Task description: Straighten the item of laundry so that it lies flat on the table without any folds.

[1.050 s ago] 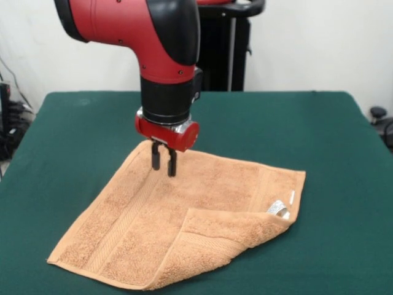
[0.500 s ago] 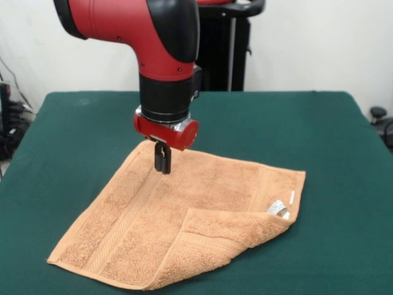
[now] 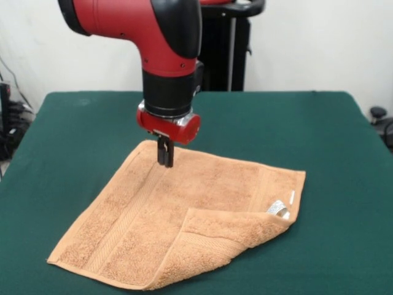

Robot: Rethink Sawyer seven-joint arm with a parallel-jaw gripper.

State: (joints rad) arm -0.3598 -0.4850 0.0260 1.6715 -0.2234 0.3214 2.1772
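We see the red-and-black arm's gripper [image 3: 164, 161] pinched closed, empty, just above the orange-tan terry-cloth towel [image 3: 159, 227], which lies on the dark green felt table [image 3: 331, 135], one corner folded over.

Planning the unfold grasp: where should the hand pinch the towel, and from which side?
Best bet: the doubled-over corner of the towel, near its tip at the towel's middle. That flap lies on top with a raised loose edge, so a top-down pinch there could drag it outward. The hand is shut above the far corner, away from the fold.
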